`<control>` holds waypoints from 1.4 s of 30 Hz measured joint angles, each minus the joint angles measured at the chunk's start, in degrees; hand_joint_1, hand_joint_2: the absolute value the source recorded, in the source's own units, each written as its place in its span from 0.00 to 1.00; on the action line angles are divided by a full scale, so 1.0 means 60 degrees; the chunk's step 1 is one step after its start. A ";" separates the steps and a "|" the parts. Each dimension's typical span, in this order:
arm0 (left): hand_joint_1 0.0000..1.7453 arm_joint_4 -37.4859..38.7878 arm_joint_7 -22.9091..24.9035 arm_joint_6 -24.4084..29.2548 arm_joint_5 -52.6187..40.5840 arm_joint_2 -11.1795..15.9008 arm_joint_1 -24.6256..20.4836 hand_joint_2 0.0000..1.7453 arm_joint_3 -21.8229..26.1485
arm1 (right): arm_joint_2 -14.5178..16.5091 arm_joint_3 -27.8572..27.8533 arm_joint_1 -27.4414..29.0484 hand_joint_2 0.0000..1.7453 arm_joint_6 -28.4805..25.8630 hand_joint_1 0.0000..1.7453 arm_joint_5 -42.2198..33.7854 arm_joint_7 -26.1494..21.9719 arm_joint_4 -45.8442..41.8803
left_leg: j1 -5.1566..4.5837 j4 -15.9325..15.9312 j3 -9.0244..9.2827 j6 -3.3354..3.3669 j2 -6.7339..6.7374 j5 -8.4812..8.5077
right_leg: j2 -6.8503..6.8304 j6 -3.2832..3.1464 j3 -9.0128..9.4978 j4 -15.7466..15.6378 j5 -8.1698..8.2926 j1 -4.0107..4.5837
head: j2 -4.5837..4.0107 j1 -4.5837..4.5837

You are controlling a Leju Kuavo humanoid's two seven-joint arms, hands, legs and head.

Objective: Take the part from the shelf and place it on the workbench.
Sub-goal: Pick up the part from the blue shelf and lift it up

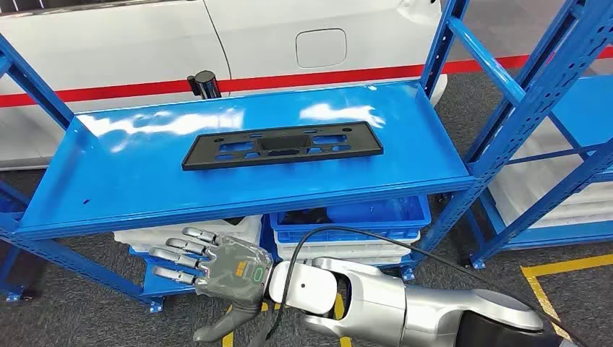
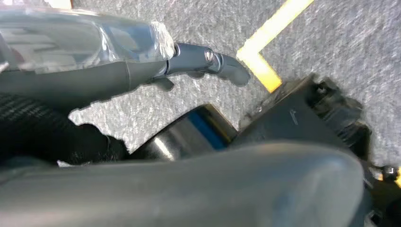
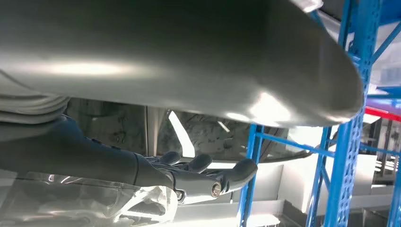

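Note:
The part (image 1: 282,144) is a long flat black plastic plate with cut-outs. It lies flat in the middle of the blue shelf (image 1: 130,188). My right hand (image 1: 217,269) hovers below and in front of the shelf's front edge, left of the part, with its fingers spread and nothing in them. In the right wrist view its fingers (image 3: 208,178) stretch out empty beside a blue upright. My left hand (image 2: 203,60) hangs over the grey floor with straight fingers, holding nothing.
A white car with a red stripe (image 1: 311,50) stands close behind the shelf. Blue and white bins (image 1: 347,224) sit on the level below. A second blue rack (image 1: 549,130) stands to the right. Yellow floor tape (image 1: 564,271) marks the carpet. A black cable (image 1: 376,235) loops over my right arm.

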 joint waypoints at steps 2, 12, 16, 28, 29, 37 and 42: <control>0.00 0.0000 -0.0009 -0.0018 -0.0010 -0.0002 -0.0018 0.00 0.0000 | -0.0002 0.0008 0.0002 0.00 0.0004 0.00 -0.0024 -0.0001 0.0002 | -0.0001 0.0602 -0.0375 -0.0002 0.0000 -0.0104 | 0.0003 -0.0017 0.0051 0.0000 -0.0044 0.0011 | 0.0000 0.0001; 0.00 0.0004 -0.0007 -0.0041 -0.0081 -0.0010 -0.0010 0.00 0.0000 | -0.0003 -0.0002 -0.0067 0.00 -0.0058 0.00 -0.0188 -0.0004 0.0002 | -0.0127 -0.1912 0.0462 0.0380 -0.0017 0.1405 | 0.0083 0.0226 0.0511 -0.0008 -0.0501 0.0099 | 0.0000 0.0008; 0.00 0.0005 -0.0008 -0.0035 -0.0089 -0.0025 0.0000 0.00 0.0000 | -0.0008 -0.0019 -0.0125 0.00 -0.0057 0.00 -0.0256 0.0019 0.0003 | -0.0061 -0.2000 0.0593 0.0519 -0.0001 0.1349 | 0.0021 0.0382 -0.0326 0.1669 -0.1306 0.0070 | 0.0000 0.0026; 0.00 0.0007 -0.0018 -0.0112 -0.0302 -0.0025 -0.0014 0.00 -0.0009 | 0.0009 -0.0071 -0.0750 1.00 0.0473 0.00 -0.1139 0.0027 0.0428 | -0.0042 -0.1858 0.0826 0.0153 -0.0068 0.0924 | 0.0011 0.0172 -0.0153 0.0045 0.0113 0.0007 | 0.0000 0.0011; 0.00 0.0007 -0.0016 -0.0117 -0.0315 -0.0025 -0.0024 0.00 -0.0010 | 0.0029 -0.0074 -0.0847 1.00 0.0517 0.00 -0.1190 0.0020 0.0501 | -0.0025 -0.1568 0.0688 0.0103 -0.0065 0.0757 | 0.0006 0.0120 -0.0141 0.0032 0.0119 -0.0013 | 0.0000 0.0006; 0.00 0.0012 -0.0023 -0.0166 -0.0363 -0.0067 -0.0112 0.00 -0.0014 | 0.0115 -0.0030 -0.1125 1.00 0.0667 0.00 -0.1284 -0.0007 0.1025 | -0.0010 -0.0635 0.0012 0.0085 -0.0062 0.0859 | 0.0051 0.0057 -0.0003 0.0027 0.0035 -0.0020 | 0.0000 -0.0009; 0.00 0.0036 -0.0007 -0.0214 -0.0380 -0.0078 -0.0089 0.00 -0.0018 | 0.0133 -0.0018 -0.1393 1.00 0.0824 0.00 -0.1314 0.0022 0.1487 | -0.0077 -0.1939 0.0567 0.0269 -0.0102 0.1296 | 0.0086 0.0258 -0.0022 0.0018 -0.0015 0.0029 | 0.0000 0.0005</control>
